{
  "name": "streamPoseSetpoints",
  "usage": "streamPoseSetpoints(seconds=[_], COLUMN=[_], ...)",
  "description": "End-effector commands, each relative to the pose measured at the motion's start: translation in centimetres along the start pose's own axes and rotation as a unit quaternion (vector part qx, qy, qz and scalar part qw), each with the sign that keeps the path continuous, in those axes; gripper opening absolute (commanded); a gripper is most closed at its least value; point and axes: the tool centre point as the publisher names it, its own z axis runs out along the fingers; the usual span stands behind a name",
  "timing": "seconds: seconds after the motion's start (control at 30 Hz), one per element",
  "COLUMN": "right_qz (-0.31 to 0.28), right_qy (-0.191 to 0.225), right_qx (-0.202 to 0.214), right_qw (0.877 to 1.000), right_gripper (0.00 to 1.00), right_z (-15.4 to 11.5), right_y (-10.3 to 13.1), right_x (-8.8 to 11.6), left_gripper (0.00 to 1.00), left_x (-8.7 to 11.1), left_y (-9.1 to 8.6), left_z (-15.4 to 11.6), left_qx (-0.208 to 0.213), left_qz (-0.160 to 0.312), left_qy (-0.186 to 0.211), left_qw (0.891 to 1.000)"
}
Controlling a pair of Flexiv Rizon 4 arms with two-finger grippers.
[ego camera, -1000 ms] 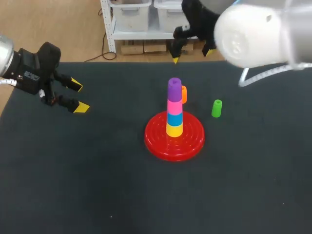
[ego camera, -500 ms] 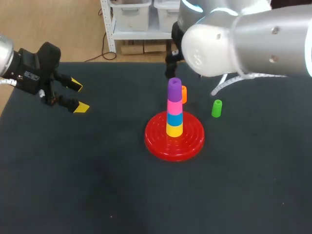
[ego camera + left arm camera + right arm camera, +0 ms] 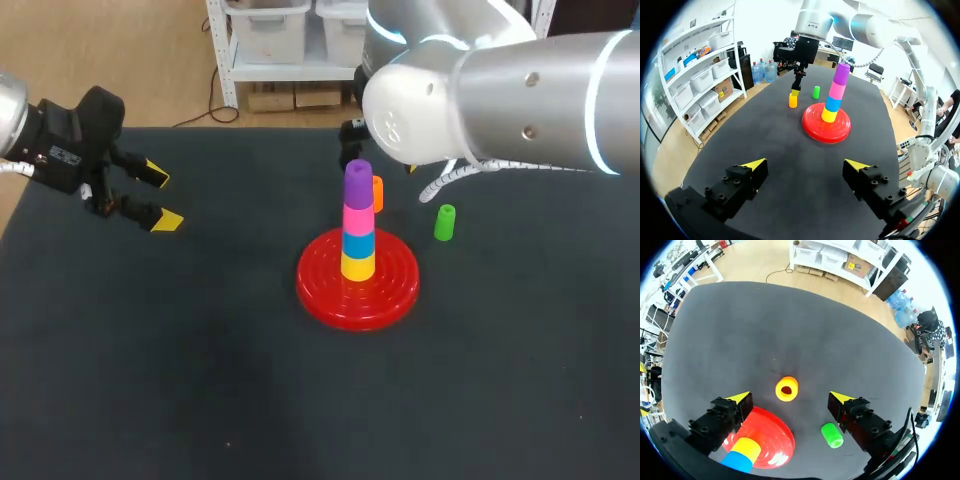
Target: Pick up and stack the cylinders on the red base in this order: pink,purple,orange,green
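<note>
**Operator:** Where does the count stand?

**Spotter:** You're halfway. The orange cylinder (image 3: 786, 389) is the next piece. It sits on the table (image 3: 200, 350) just beyond the far rim of the red base (image 3: 330, 290), near it but not touching. On the base you have a yellow cylinder (image 3: 358, 266) at the bottom, then a blue cylinder (image 3: 358, 244), the pink cylinder (image 3: 358, 219) and the purple cylinder (image 3: 358, 185) on top. So I judge pink and purple done, with orange and green left for you.

**Operator:** How is the orange one lying?

**Spotter:** It stands upright with its long axis vertical. Its hollow end faces straight up, and you can see down the hole from the right wrist. The green cylinder (image 3: 445, 222) also stands on end, off the base's right side and well apart from the orange one.

**Operator:** And my end effectors?

**Spotter:** Your right end effector (image 3: 790, 397) hangs above the orange cylinder, beyond the base. Its fingers are spread wide, one to either side of the cylinder, and they hold nothing and touch nothing. Your left end effector (image 3: 806, 164) is far out to the base's left, also gaping and empty. A straight descent by your right arm looks like what the grasp calls for, with the purple top close by to avoid.
</note>
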Motion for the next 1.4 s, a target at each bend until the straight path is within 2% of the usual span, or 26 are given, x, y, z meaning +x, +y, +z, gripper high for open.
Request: streamPoseSetpoints(seconds=[0.03, 0.43, 0.67, 0.93, 1.3, 1.33, 1.37, 1.4], right_qz=[0.0, 0.0, 0.04, 0.033, 0.038, 0.038, 0.038, 0.038], right_qy=[-0.011, -0.011, 0.042, 0.049, 0.071, 0.072, 0.073, 0.074], right_qx=[-0.002, -0.002, 0.035, 0.028, 0.032, 0.032, 0.032, 0.032], right_qw=[1.0, 1.0, 0.998, 0.998, 0.996, 0.996, 0.996, 0.996], right_gripper=[1.0, 1.0, 1.0, 1.0, 1.0, 0.93, 0.76, 0.65], right_z=[-0.3, -0.3, 0.2, 0.1, 1.7, 1.8, 2.0, 2.1], right_y=[-0.3, -0.3, -0.5, 0.5, 0.6, 0.6, 0.6, 0.6], right_x=[0.8, 0.8, -0.6, -0.3, 0.0, 0.0, 0.0, 0.1], left_gripper=[1.0, 1.0, 1.0, 1.0, 1.0, 1.0, 1.0, 1.0], left_x=[0.1, 0.1, 0.1, 0.1, 0.1, 0.1, 0.1, 0.1], left_y=[0.0, 0.0, 0.0, 0.0, 0.0, 0.0, 0.0, 0.0], left_z=[0.0, 0.0, 0.0, 0.0, 0.0, 0.0, 0.0, 0.0], left_qx=[0.0, 0.0, 0.0, 0.0, 0.0, 0.0, 0.0, 0.0], left_qz=[0.001, 0.001, 0.001, 0.001, 0.001, 0.001, 0.001, 0.001], left_qy=[-0.002, -0.002, -0.002, -0.002, -0.002, -0.002, -0.002, -0.002], left_qw=[1.0, 1.0, 1.0, 1.0, 1.0, 1.0, 1.0, 1.0])
